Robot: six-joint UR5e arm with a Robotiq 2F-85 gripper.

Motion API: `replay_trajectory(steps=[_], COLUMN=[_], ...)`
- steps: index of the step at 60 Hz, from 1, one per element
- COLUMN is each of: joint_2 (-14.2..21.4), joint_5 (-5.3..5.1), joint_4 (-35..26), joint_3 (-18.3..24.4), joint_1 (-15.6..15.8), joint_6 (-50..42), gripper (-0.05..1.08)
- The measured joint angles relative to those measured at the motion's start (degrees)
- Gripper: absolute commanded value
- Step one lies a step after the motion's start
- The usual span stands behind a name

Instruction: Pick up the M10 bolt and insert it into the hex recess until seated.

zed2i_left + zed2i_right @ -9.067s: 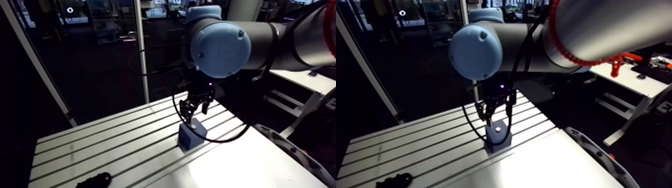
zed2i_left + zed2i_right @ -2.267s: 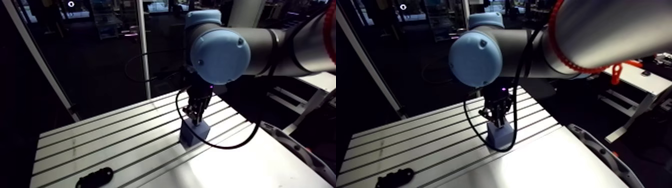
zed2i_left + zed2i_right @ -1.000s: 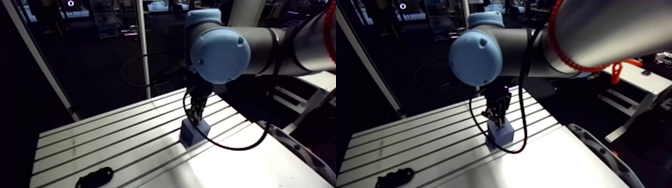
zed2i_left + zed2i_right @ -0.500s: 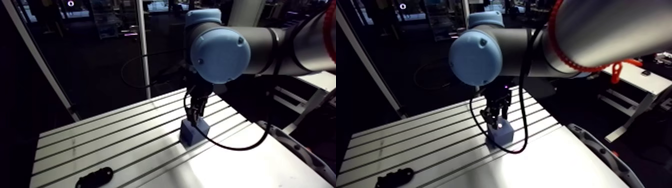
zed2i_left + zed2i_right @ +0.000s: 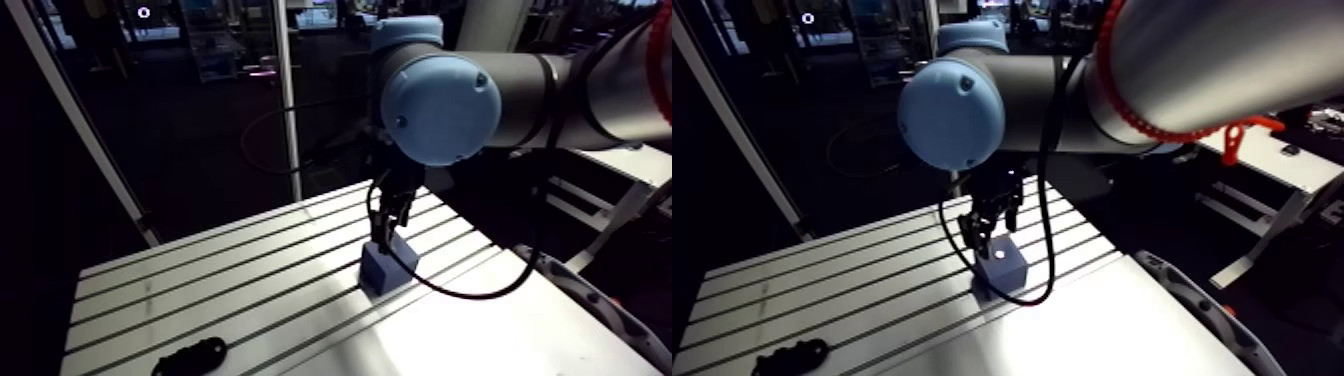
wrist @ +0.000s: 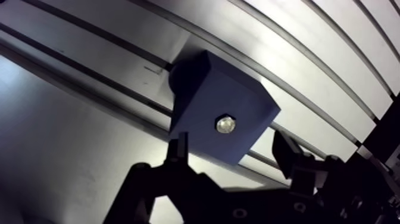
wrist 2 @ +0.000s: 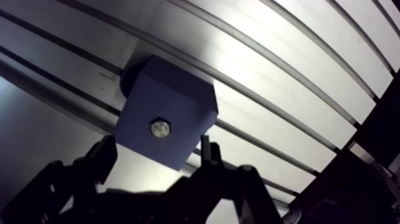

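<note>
pincer (image 6: 229, 143) wide open, empty, touching nothing. it hangs just above the blue block (image 6: 199, 89), one finger on either side. m10 bolt (image 6: 225, 125) sits in the hex recess in the block's top face, head showing. block stands on the slotted table (image 6: 83, 149).

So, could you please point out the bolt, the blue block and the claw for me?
bolt (image 6: 225, 124), wrist view, on its hex head.
blue block (image 6: 201, 95), wrist view, on the face that holds the bolt.
claw (image 6: 231, 143), wrist view, midway between its open fingertips.
</note>
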State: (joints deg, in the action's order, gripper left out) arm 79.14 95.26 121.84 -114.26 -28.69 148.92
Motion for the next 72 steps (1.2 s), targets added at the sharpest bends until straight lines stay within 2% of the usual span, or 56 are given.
replay_trajectory(steps=[1, 5, 16, 32, 45, 72], joint_2=[0.0, 0.1, 0.1, 0.7, 1.3, 0.1], joint_5=[-0.05, -0.22, -0.69, -0.93, -0.65, -0.42], joint_4=[0.0, 0.0, 0.0, -0.2, -0.3, -1.4], joint_3=[0.0, 0.1, 0.5, 1.0, 0.5, 0.5], joint_1=[0.0, 0.0, -0.2, -0.2, -0.1, -0.2], joint_6=[-0.1, -0.4, -3.0, -9.2, -14.8, -20.6], gripper=[0.9, 0.96, 1.05, 1.05, 1.07, 1.08])
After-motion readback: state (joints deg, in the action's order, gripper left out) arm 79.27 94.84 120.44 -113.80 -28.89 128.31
